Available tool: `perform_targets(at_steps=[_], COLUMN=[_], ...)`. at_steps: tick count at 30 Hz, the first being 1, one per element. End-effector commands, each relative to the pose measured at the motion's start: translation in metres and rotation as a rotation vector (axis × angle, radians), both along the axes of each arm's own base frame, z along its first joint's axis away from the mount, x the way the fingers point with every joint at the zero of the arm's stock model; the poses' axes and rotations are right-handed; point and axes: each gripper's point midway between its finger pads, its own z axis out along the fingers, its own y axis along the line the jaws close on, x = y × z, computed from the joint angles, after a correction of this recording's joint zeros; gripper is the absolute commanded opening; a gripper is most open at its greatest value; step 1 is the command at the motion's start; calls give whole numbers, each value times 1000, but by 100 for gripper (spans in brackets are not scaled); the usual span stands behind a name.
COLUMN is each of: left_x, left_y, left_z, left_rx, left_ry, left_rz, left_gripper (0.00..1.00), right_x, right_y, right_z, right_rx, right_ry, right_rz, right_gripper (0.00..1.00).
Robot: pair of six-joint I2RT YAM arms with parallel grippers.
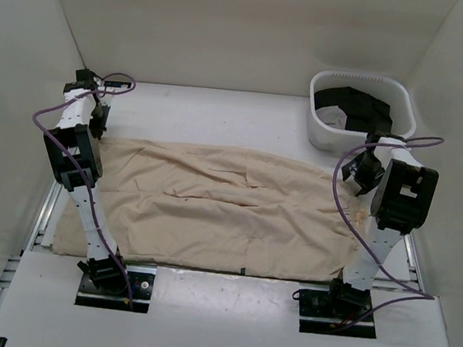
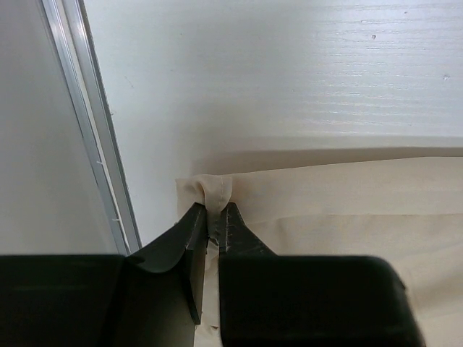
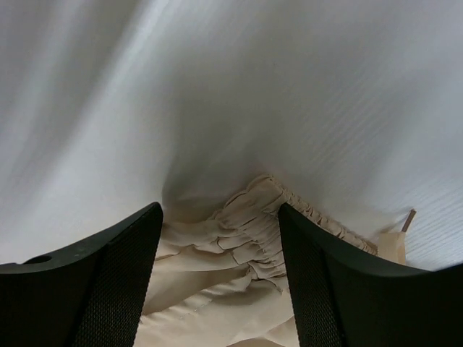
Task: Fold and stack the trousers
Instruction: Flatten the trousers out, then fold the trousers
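My two bases are sitting at six o'clock on the table (image 1: 221,110). The trousers (image 1: 227,214) are lying just beyond them, spread flat and wrinkled from nine o'clock to three o'clock, with the leg ends to the left and the waist to the right.

Both my arms are rising over the cloth with elbows lifted, and the wrists are bending down at its far edge. My left gripper (image 2: 214,217) is pinching the far leg-end corner (image 2: 210,189) at about ten o'clock. Its jaws are closed tight on a small upstanding tuck of fabric, which is giving me a firm hold for carrying that edge over in a fold.

My right gripper (image 3: 221,213) is hanging over the gathered elastic waistband (image 3: 253,231) at about two o'clock. Its jaws are spread wide to either side, and I cannot tell whether they are touching the cloth. I am judging that it is lining up on the matching far corner, so that both ends can be lifting together and the fold is coming out straight.

Farther off, at one o'clock, a white basket (image 1: 362,78) is holding a dark garment (image 1: 355,104), clear of the trousers.
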Motion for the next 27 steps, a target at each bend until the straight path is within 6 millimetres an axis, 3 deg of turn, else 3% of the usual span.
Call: perform_targets(at_steps=[1,4,6,7,8,10,11,12,14,15,17,21,22,24,26,27], left_x=[-1,1,1,3,3,2,0,0,4,4,14,27,27,15,-4,-21], left_y=[3,4,4,5,5,7,6,6,7,7,10,19,22,26,36,47], left_z=[19,21,21,24,24,25,24,24,39,39,60,128,142,174,184,176], left_rx=[19,21,21,24,24,35,32,32,42,43,60,135,156,221,266,267], left_ry=[-31,-39,-39,-48,-48,-45,-36,-36,-69,-70,-126,-270,-294,-328,-312,-273], left_rz=[8,8,8,8,8,13,13,13,13,13,14,6,14,-2,14,29], left_gripper=[14,14,14,14,14,14,14,14,14,14,14,14,14,14,14,14], right_x=[-8,-22,-27,-29,-31,-33,-35,-35,-29,-29,-20,-8,-7,-12,-26,-35], right_y=[4,8,6,7,4,2,3,3,0,0,-5,-23,-23,-34,-39,-45], right_z=[-5,-15,-21,-25,-30,-35,-34,-34,-30,-24,-3,53,75,109,121,139], right_rx=[-11,-15,-25,-24,-37,-46,-44,-44,-56,-57,-84,-148,-157,-170,-176,-179], right_ry=[20,63,86,99,115,130,140,140,123,114,62,-68,-129,-206,-227,-276], right_rz=[-18,-19,-10,-10,-12,-13,-12,-12,-14,-14,-20,-56,-61,-96,-119,-144], right_gripper=[71,71,60,53,39,22,6,0,0,0,0,0,0,0,0,0])
